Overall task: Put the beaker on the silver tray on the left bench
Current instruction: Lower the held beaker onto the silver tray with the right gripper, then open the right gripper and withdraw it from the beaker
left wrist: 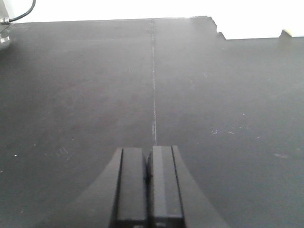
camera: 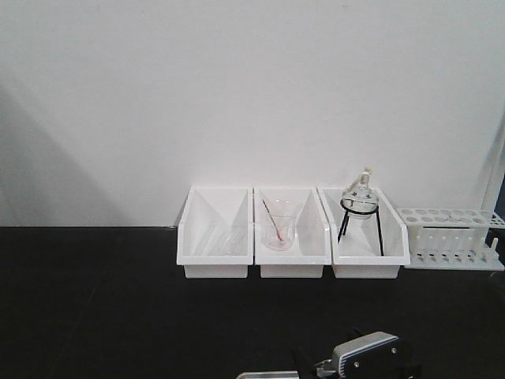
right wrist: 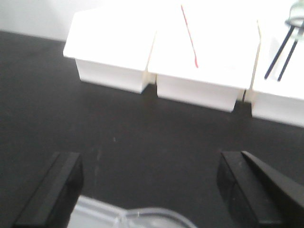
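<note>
the right gripper (right wrist: 147, 185) stands wide open, its black fingers (right wrist: 52, 190) apart at 8 and 4 o'clock, with the beaker (right wrist: 137, 217) rim between them at 6 o'clock, touching neither visibly. the left gripper (left wrist: 148, 178) is closed, empty, over the black bench (left wrist: 213, 95).

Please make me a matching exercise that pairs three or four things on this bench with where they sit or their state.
Things:
1. small beaker
2. flask
3. rack
4. left gripper

Places or states:
A. right of the three bins
B. shut above bare bench
C. middle bin
D. right bin, on a black stand

Pairs: 1-C, 2-D, 3-A, 4-B
</note>
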### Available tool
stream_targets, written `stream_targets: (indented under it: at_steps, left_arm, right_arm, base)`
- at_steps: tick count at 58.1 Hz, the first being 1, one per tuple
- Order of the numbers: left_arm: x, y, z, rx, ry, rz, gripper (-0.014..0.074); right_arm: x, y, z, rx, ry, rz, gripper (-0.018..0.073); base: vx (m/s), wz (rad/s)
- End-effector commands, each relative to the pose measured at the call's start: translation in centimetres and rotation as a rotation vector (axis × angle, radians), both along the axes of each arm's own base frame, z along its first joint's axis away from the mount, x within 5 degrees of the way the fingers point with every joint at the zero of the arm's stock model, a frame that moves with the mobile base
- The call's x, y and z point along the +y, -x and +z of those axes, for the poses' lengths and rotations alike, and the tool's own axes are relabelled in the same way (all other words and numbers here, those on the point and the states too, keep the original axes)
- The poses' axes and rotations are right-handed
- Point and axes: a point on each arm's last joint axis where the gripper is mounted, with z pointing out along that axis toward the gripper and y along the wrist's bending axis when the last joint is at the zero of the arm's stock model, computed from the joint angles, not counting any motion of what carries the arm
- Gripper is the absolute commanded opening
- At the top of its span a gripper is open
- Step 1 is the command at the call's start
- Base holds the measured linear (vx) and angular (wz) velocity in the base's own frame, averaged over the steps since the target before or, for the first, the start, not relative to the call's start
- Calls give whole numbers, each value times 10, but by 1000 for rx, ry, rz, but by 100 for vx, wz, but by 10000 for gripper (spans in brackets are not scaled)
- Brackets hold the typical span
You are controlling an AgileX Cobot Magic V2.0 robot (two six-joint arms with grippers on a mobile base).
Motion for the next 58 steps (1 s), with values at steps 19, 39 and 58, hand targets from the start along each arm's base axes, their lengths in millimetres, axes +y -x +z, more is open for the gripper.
stream_targets:
  at_steps: [19,39,58]
  left_arm:
    - [-1,-1,-2,-67,3,-8,1]
    - [-1,-1,-2,-67,3,-8,1]
    - [-1,-1,-2,-67,3,-8,1]
  right_arm:
    - [-10,23,91,-31,-81,34,405]
    - [-34,95,163,246,-55,155,-13]
    - [-58,147,192,176,-35,209,-11]
  base:
    - [0,0]
    - [0,0]
    - [0,0]
